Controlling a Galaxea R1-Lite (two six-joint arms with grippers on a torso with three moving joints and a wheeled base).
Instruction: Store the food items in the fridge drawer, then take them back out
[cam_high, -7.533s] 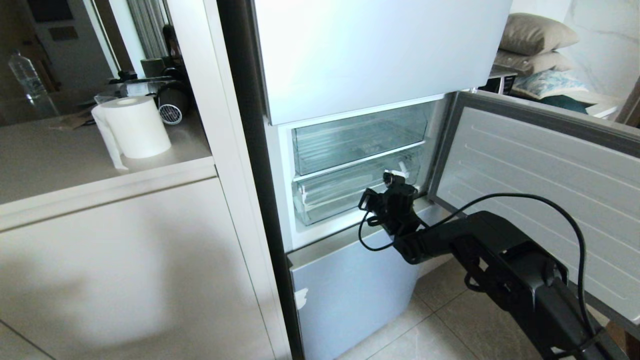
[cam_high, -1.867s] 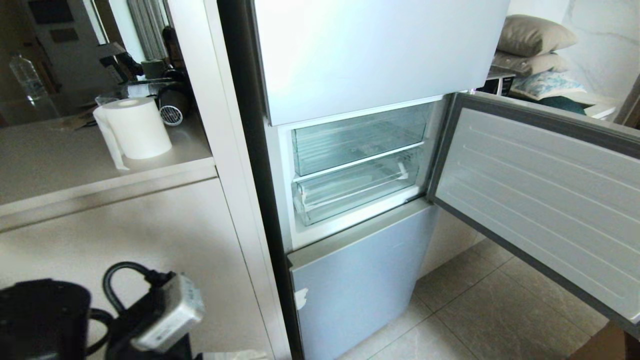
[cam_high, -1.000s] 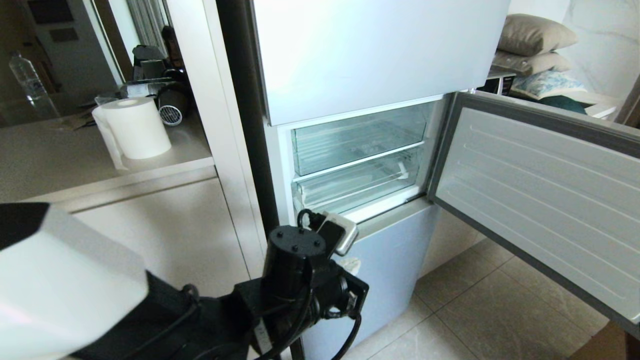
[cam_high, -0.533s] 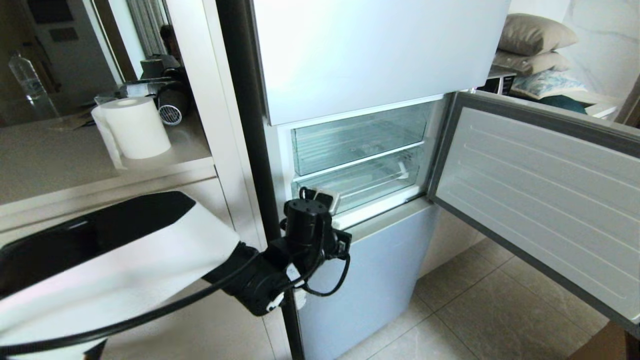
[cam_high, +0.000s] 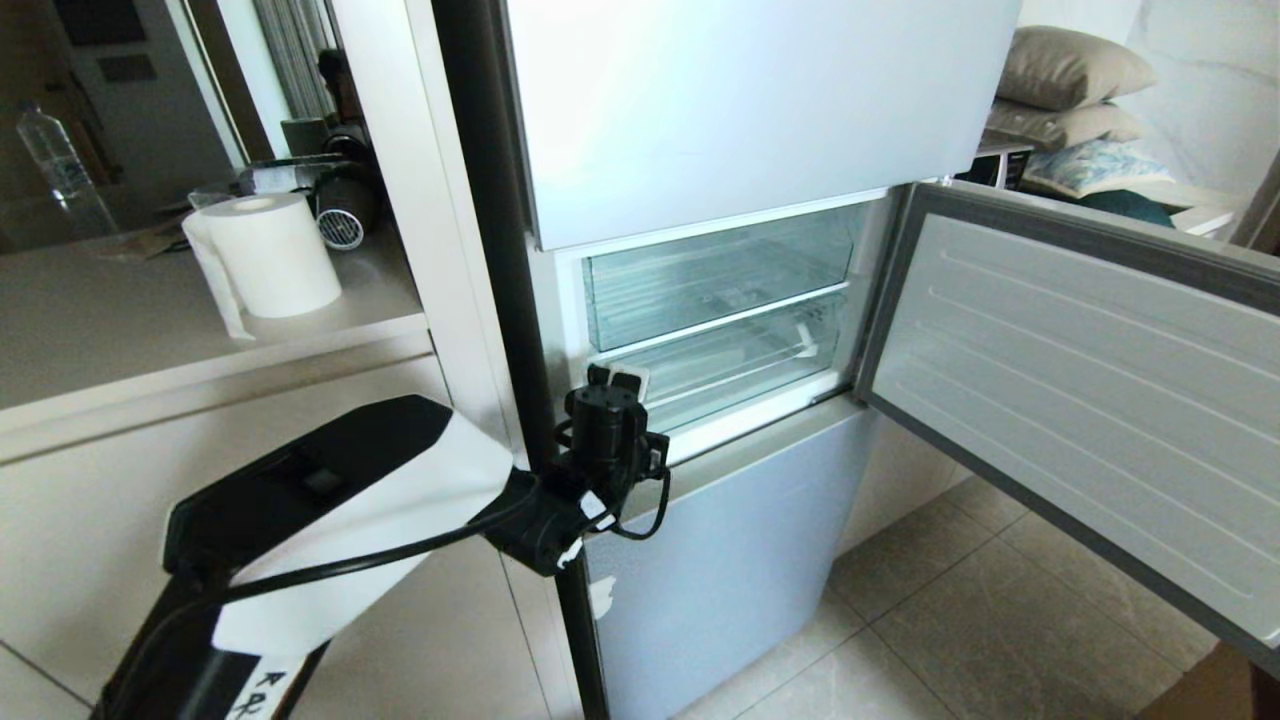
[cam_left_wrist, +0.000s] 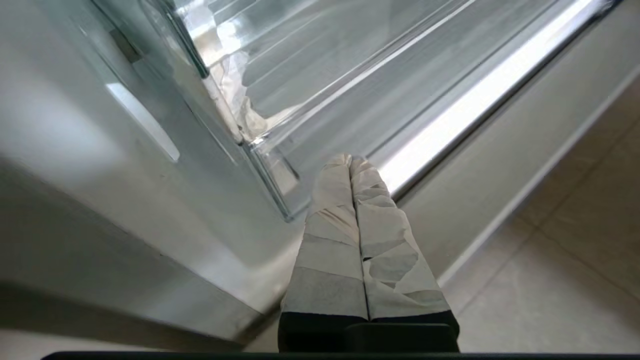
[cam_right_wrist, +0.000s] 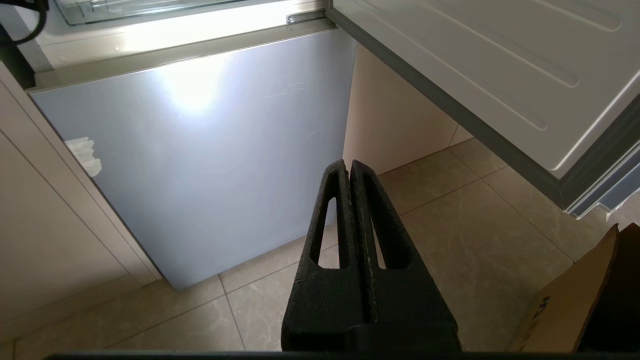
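Left gripper (cam_left_wrist: 350, 162), taped fingers pressed together and holding nothing, sits centre frame at the left front corner of the fridge drawer (cam_high: 720, 375), apparently just touching it. Opening looks like the step in hand. Next: hook that front lip and pull. No food item in view. Right gripper (cam_right_wrist: 348, 170) hangs closed and empty, low by the floor.

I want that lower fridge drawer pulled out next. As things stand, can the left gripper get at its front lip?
Probably yes. The left gripper, shut, is right at the fridge drawer near its taped corner, the fridge door stands open, and nothing lies between. It would have to open first.
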